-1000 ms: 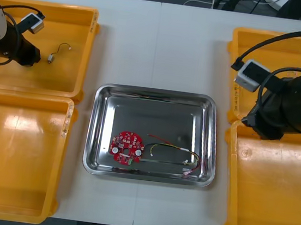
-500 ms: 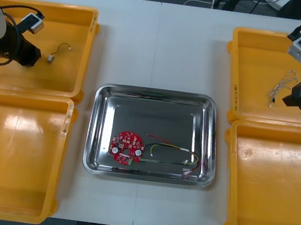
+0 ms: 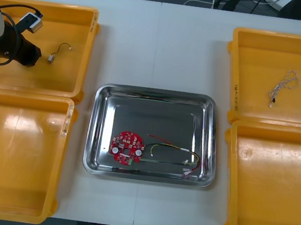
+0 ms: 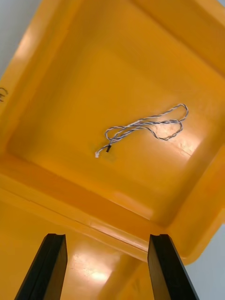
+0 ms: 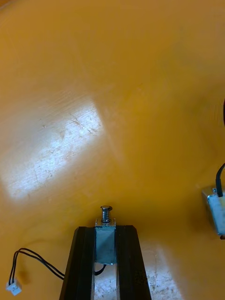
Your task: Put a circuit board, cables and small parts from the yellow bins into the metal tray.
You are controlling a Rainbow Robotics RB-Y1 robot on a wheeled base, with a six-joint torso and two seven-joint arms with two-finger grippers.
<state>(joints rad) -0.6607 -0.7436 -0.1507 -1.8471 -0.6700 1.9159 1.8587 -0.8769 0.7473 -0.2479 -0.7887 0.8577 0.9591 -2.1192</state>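
left gripper (image 5: 105, 230) upper left, clamped on small metal part (image 5: 105, 241) in yellow bin (image 3: 48, 5) | right gripper (image 4: 107, 238) upper right, spread wide | circuit board (image 3: 127, 148) lower left inside metal tray (image 3: 156, 113), frame centre

The front camera looks steeply down from above the arms at the whole tabletop (image 3: 164, 48), with the metal tray (image 3: 96, 139) centred and yellow bins (image 3: 18, 157) at both sides. The right wrist camera sits well above the far right bin (image 4: 56, 93), facing down into it, and shares its twisted cable (image 4: 145, 123) with the front view. The left wrist camera hangs very close over the floor of the far left bin (image 5: 93, 93).
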